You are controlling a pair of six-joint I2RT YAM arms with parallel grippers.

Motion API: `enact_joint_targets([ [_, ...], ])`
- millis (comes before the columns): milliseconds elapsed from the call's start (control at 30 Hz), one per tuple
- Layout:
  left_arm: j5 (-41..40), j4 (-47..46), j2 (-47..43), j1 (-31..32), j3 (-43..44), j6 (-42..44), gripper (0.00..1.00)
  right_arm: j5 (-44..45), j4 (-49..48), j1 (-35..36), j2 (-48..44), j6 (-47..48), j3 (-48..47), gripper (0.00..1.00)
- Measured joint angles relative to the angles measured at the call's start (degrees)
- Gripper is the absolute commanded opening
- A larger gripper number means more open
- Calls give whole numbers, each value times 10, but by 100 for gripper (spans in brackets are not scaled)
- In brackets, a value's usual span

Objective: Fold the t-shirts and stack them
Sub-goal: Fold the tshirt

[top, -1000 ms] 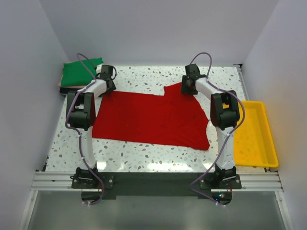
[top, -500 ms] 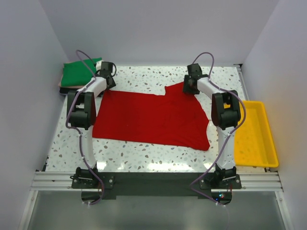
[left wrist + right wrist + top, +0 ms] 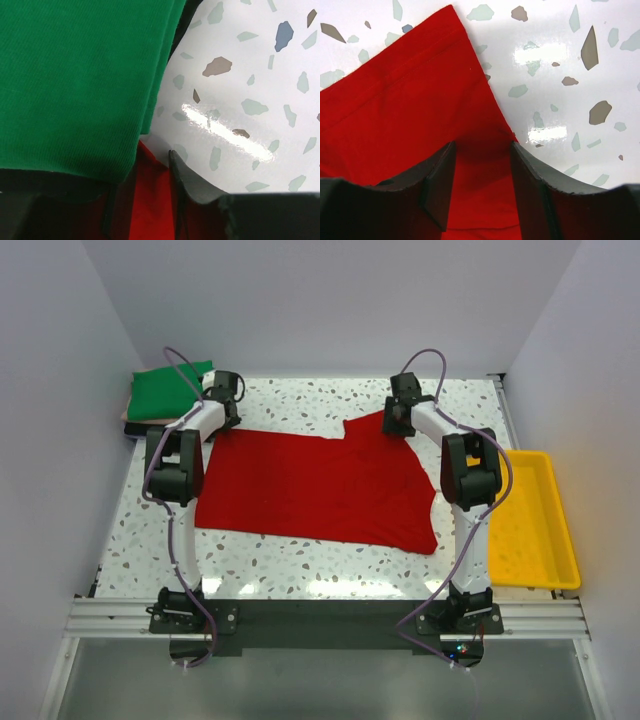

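Starting on the near side of the bright red short-sleeved cotton t-shirt (image 3: 320, 485), we see it spread flat on the speckled white terrazzo table (image 3: 300, 555). Its near hem lies just where it lay a second ago. To its right sits the yellow plastic tray (image 3: 530, 530), apart from the cloth.

Moving up, the left arm (image 3: 178, 465) has swung its elbow a little inward over the shirt's left edge. The right arm (image 3: 470, 475) has barely stirred.

Now the shirt's far edge, and this is where the action is! The right wrist has crept a touch outward and the left a touch inward in the last second. The right gripper (image 3: 482, 150) straddles the far-right sleeve, its two fingers apart with red cloth showing between them. The left gripper (image 3: 142, 177) stands at the far-left corner, also spread, with a strip of red in the gap. Neither has closed on the cloth.

Beyond that far-left corner rests the folded green cotton t-shirt (image 3: 75, 75), a dark layer peeking from under it.

So the cloth hasn't budged, only the arms have. We reckon no fold has begun and the grippers are lining up to pinch both far corners.
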State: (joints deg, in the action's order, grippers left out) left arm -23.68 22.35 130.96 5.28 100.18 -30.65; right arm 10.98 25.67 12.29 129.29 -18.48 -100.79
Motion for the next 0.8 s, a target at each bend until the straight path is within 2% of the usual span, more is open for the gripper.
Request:
enact_joint_targets([
  [100,-3,0,0,0,0,0,31,0,0,0,0,1,0,42],
  [433,-5,0,1,0,0,-1,22,-29,0,-19,0,-9,0,1],
  [600,-5,0,1,0,0,-1,22,-54,-1,-35,0,-19,0,0],
  [800,-2,0,1,0,0,-1,34,-71,-6,-45,-1,-28,1,0],
])
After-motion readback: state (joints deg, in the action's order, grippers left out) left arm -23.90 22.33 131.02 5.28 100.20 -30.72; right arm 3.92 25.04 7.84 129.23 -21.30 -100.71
